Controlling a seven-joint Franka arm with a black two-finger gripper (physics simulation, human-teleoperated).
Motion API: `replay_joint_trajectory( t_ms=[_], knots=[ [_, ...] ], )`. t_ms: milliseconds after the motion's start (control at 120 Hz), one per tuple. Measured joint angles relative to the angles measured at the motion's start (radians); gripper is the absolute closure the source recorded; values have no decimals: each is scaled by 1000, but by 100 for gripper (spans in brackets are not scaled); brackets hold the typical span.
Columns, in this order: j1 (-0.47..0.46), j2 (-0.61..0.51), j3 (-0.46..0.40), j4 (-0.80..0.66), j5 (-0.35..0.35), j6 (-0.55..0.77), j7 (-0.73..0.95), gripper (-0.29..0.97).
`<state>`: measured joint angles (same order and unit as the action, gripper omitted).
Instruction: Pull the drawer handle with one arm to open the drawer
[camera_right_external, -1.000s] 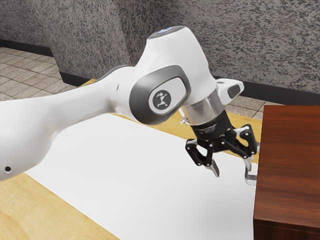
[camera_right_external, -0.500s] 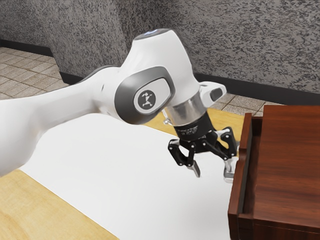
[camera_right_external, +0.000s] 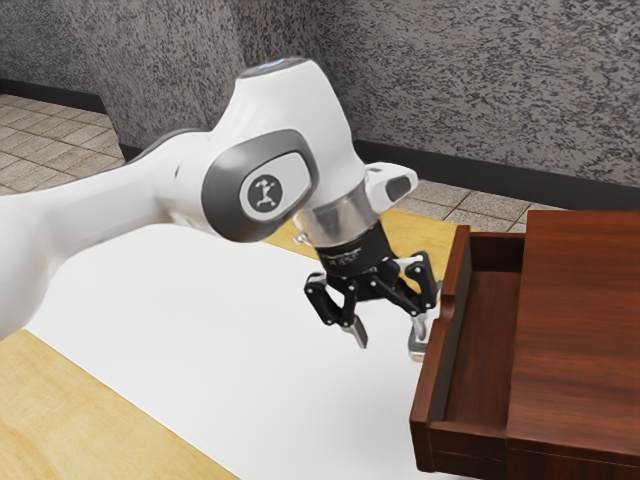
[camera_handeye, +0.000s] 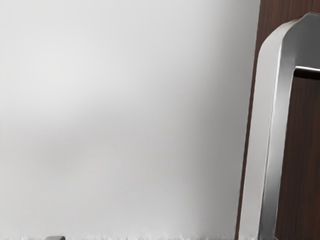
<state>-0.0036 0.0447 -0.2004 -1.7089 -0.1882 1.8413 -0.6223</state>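
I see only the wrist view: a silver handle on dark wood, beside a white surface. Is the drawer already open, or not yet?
Observer: Partly open. In the exterior view the drawer stands pulled out of the cabinet, and its inside floor shows.
Operator: Does the hand grip the handle?
Observer: No, the hand is open. One finger is at the handle; the other hangs free above the white mat.
Operator: From which side does the arm come?
Observer: The arm comes in from the exterior view's left, above the mat.
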Motion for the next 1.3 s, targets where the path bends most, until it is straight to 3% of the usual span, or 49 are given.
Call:
replay_joint_trajectory(
  t_ms=[517,908,1300],
  knots=[
    [-46,-59,111,-71,4,-32,80,22],
    [-9,-133,207,-132,13,-69,147,23],
    [6,-164,210,-104,9,-84,193,23]
  ],
)
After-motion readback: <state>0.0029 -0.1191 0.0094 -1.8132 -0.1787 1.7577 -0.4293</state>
